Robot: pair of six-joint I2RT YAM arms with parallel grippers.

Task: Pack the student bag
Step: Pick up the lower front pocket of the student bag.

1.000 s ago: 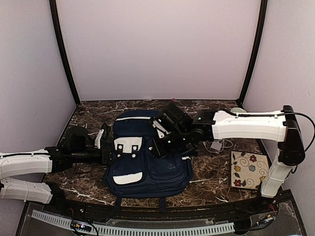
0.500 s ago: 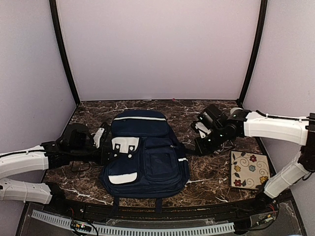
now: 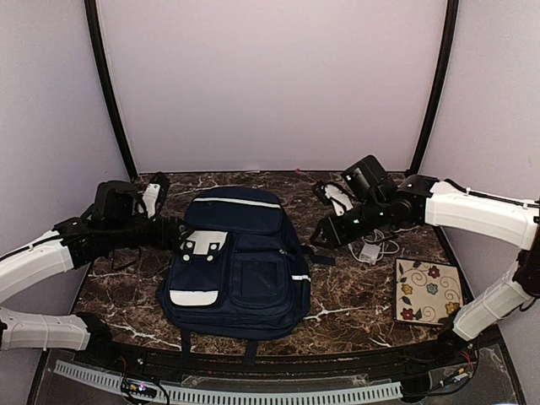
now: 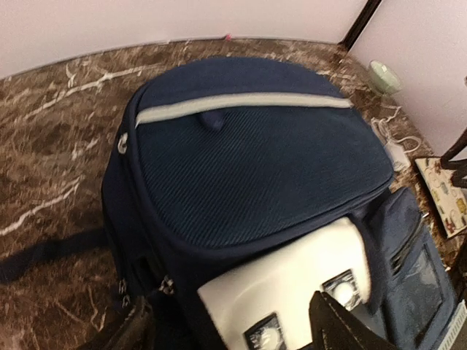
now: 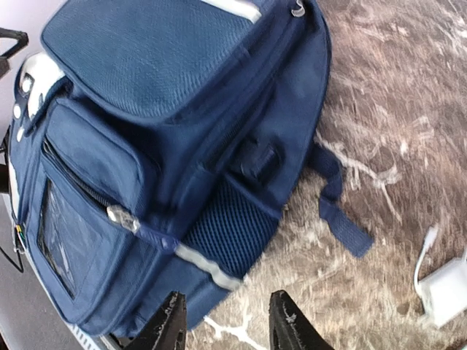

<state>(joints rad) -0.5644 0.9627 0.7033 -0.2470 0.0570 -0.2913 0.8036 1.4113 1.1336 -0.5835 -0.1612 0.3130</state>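
From where I stand, the large navy-blue fabric backpack point(image 3: 240, 261) with thin white stripes lies flat on its back in the middle of the dark marble-patterned table point(image 3: 354, 304). Its top points to the far wall, and it sits between the two arms. The left gripper point(image 3: 169, 229) hovers just beside its upper left corner, fingers spread wide, holding nothing. The right gripper point(image 3: 325, 234) stands near its right side, fingers parted more narrowly, also empty. The bag looks soft and slack, likely to sag and fold wherever it is lifted, though its woven cloth should not slip. The small loop point(image 4: 214, 121) on the top stripe, or a zip pull point(image 5: 120, 215), seems the surest hold.
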